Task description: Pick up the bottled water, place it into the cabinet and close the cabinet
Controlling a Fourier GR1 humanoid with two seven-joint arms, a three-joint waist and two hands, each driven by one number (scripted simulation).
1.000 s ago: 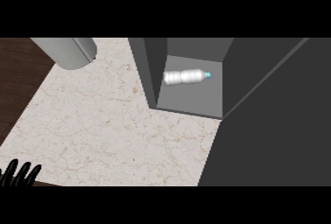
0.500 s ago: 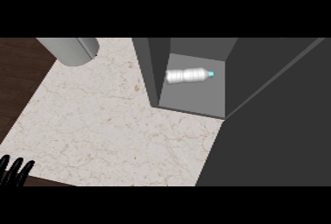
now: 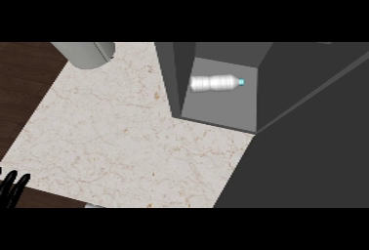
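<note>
We find the bottled water (image 3: 214, 83) lying on its side inside the open cabinet (image 3: 216, 105), blue cap pointing right, resting on the grey cabinet floor. The dark cabinet door (image 3: 310, 146) stands swung out, filling the lower right. Our left hand (image 3: 12, 188) shows only as black fingers, straight and pointing up, at the lower left edge, holding nothing and well apart from the bottle. A grey cylinder (image 3: 86, 52) stands at the marble counter's (image 3: 122, 141) upper left.

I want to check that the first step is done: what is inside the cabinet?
A water bottle lies on its side inside the cabinet, cap pointing right. The big dark door hides the cabinet's right part.
</note>
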